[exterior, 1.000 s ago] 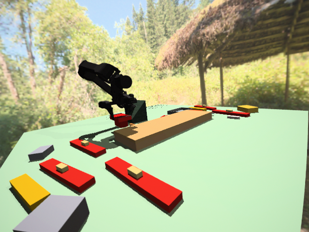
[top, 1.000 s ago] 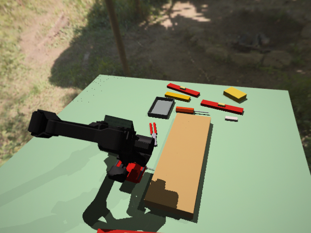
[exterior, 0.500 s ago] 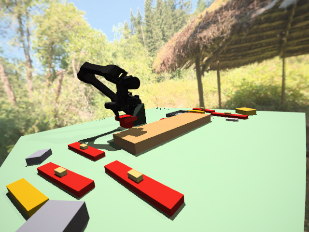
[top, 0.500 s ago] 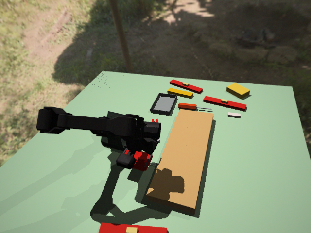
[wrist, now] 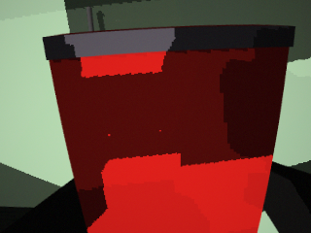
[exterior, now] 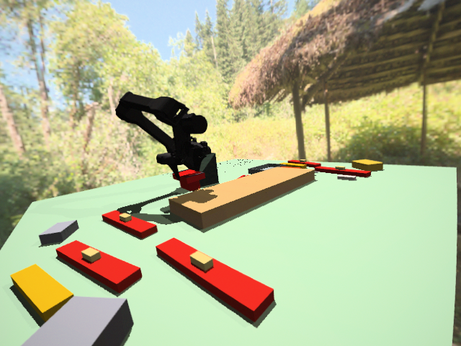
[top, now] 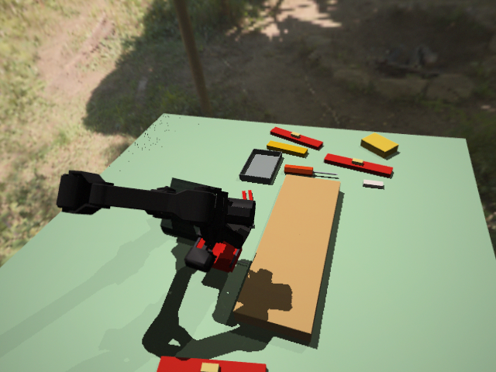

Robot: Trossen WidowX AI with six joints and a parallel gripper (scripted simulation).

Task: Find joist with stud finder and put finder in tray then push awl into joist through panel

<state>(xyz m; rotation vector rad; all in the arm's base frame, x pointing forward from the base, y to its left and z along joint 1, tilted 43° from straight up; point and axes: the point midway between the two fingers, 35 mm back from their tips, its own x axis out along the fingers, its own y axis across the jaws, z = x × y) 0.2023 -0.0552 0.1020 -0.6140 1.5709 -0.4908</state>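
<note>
My gripper [top: 219, 253] [exterior: 189, 177] is shut on the red stud finder [top: 228, 258] [exterior: 191, 182] [wrist: 160, 107], whose dark and grey end strip crosses the top of the wrist view. It is held a little above the table, beside the left long side of the tan floor panel [top: 296, 240] [exterior: 245, 187], towards the panel's near end. The panel shows no clear hole. The black-rimmed tray [top: 260, 166] stands beyond the panel's far left end and looks empty. A thin metal shaft [wrist: 89, 18] shows beyond the stud finder, perhaps the awl's; its handle is hidden.
An orange-handled tool [top: 298, 170] lies at the panel's far end. Red-handled pliers [top: 249, 195] are partly hidden behind the arm. Red levels [top: 358, 164] [exterior: 215, 277], yellow blocks [top: 379, 145] [exterior: 40, 290], a white piece [top: 373, 184] and grey blocks [exterior: 59, 231] lie around.
</note>
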